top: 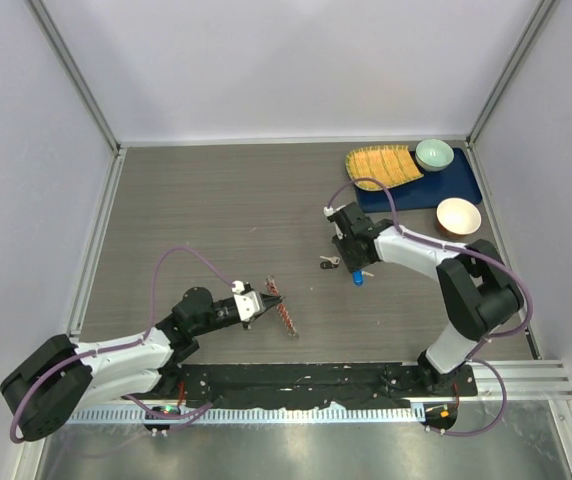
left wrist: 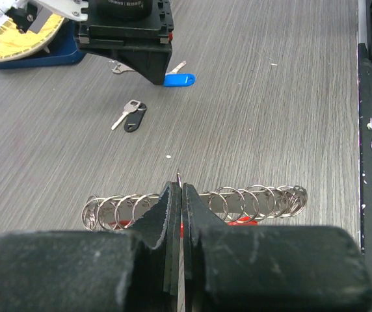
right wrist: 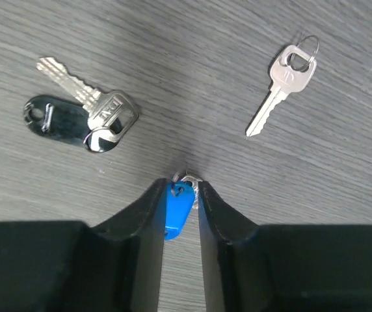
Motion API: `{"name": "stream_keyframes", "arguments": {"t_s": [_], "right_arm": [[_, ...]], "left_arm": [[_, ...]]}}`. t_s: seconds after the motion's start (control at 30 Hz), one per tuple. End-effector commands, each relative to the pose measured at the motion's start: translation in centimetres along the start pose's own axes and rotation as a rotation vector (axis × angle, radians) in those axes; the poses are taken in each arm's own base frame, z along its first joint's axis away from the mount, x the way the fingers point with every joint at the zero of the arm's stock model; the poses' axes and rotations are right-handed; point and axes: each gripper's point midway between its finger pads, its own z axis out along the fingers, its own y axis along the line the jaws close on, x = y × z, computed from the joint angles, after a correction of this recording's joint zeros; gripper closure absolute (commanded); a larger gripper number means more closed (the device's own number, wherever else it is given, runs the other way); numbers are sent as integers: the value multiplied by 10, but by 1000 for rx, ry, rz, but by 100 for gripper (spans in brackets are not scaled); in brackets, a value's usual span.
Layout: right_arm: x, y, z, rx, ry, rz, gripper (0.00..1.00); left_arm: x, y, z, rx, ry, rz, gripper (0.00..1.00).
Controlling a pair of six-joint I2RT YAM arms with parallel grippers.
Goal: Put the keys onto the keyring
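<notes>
Grey wood-grain table (top: 216,210), matte, fine streaks running across it; plain white walls (top: 266,60) w/ metal corner posts on three sides. At the far right corner there is a dark blue tray (top: 466,185) bearing a yellow woven mat (top: 381,165) and a pale green bowl (top: 434,154); a cream bowl (top: 458,215) sits at the tray's near edge.

The keyring (left wrist: 257,200) is held up above the table near its middle, left of centre. It is a row of thin shiny wire loops like a stretched spring, w/ a red fob (left wrist: 241,221) under it. The left gripper (left wrist: 179,192) has its scuffed black jaws pressed fully together on the keyring's wire, a thin metal tip poking up between them.

The right wrist view shows detail of the right gripper (right wrist: 181,188). Its jaws are parted narrowly, astride the glossy plastic head of the blue key (right wrist: 178,211); can't tell if they pinch it. Just beyond lie the black key (right wrist: 62,117), w/ an oval head and toothed silver blade, and the silver key (right wrist: 283,81), flat, w/ a tiny ring, apart from each other. From overhead these are mere specks.
</notes>
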Motion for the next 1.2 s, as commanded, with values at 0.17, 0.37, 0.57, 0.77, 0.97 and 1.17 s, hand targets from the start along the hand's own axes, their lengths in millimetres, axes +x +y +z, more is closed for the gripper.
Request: {"name": "stream_keyframes", "arguments": {"t_s": [0.17, 0.37, 0.57, 0.77, 0.97, 1.17], "right_arm": [[-62, 48, -89, -172, -531, -173, 47], [-57, 124, -132, -384, -790, -488, 46], [-53, 170, -145, -421, -862, -658, 47], [-56, 187, -153, -469, -891, -696, 52], [-56, 194, -157, -504, -893, -725, 58], [-54, 202, -159, -545, -882, -753, 59]], "left_arm": [[-20, 11, 7, -32, -55, 13, 96], [-23, 13, 8, -41, -67, 0, 95], [-31, 16, 8, -64, -110, -29, 95], [-33, 18, 7, -78, -122, -43, 95], [-34, 19, 7, -84, -125, -44, 95], [-34, 19, 8, -85, -123, -49, 95]]}}
